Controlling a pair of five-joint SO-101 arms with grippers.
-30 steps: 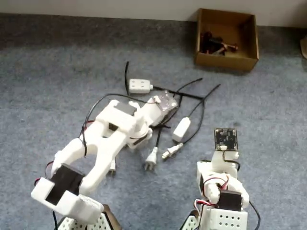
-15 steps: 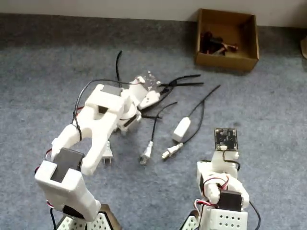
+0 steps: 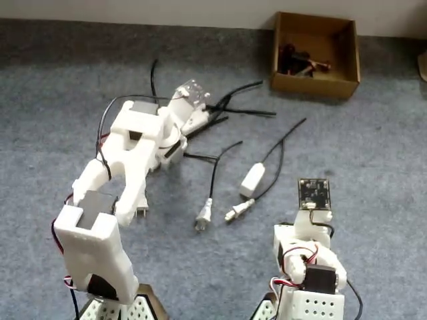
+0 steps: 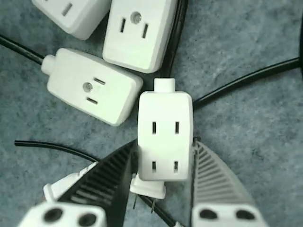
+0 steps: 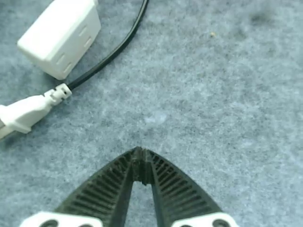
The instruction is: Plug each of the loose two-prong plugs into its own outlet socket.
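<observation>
My left gripper (image 4: 164, 147) is shut on a white outlet socket (image 4: 164, 118) with two pairs of slots, one finger on each long side. A two-prong plug (image 4: 147, 188) lies just under that socket's near end. Three other sockets (image 4: 90, 87) (image 4: 137, 30) lie close beyond it among black cords. In the high view the left gripper (image 3: 190, 101) is at the far middle of the carpet. Two loose plugs (image 3: 205, 217) (image 3: 240, 211) and a socket block (image 3: 252, 179) lie mid-carpet. The right gripper (image 5: 140, 155) is shut and empty over bare carpet, near a socket block (image 5: 61, 35).
A cardboard box (image 3: 313, 77) with small parts stands at the far right. Another plug (image 3: 141, 212) lies beside the left arm's forearm. Black cords (image 3: 240, 110) fan out from the left gripper. Bare grey carpet lies at the far left and right.
The left arm has swung away and to the left with the socket in its jaws, dragging the cords and nearby sockets along. The right arm has stayed still.
</observation>
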